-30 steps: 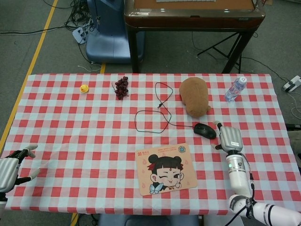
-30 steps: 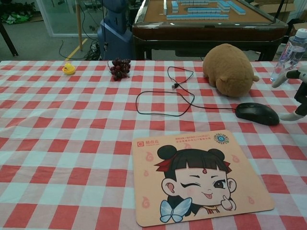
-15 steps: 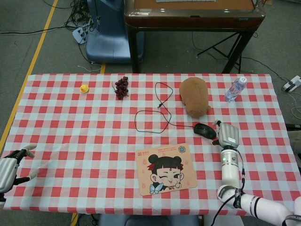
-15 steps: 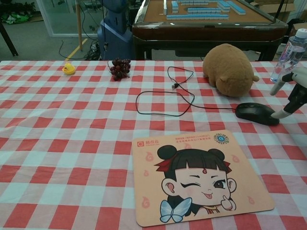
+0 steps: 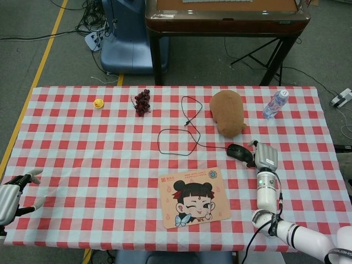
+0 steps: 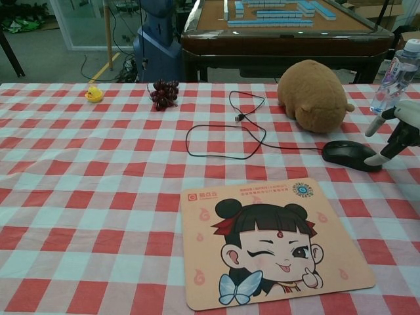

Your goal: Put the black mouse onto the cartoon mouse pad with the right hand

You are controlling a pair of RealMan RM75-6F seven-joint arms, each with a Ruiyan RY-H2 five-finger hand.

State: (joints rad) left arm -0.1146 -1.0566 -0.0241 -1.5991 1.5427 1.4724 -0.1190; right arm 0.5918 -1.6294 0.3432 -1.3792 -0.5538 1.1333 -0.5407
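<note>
The black mouse (image 5: pixel 238 152) (image 6: pixel 350 155) lies on the checked cloth, right of centre, its cable looping off to the left. In front of it lies the cartoon mouse pad (image 5: pixel 193 197) (image 6: pixel 269 239), printed with a winking girl's face. My right hand (image 5: pixel 264 155) (image 6: pixel 399 130) hovers at the mouse's right end, fingers spread, one fingertip close to or touching the mouse; it grips nothing. My left hand (image 5: pixel 14 191) hovers open above the table's near left corner, seen only in the head view.
A brown plush toy (image 5: pixel 227 113) sits just behind the mouse, a water bottle (image 5: pixel 275 103) to its right. Dark grapes (image 5: pixel 142 101) and a small yellow duck (image 5: pixel 98 103) lie at the far left. The cable loop (image 5: pixel 177 140) lies mid-table.
My right hand has shifted left toward the mouse, closing the gap to its right end. The mouse, pad and left hand have stayed put.
</note>
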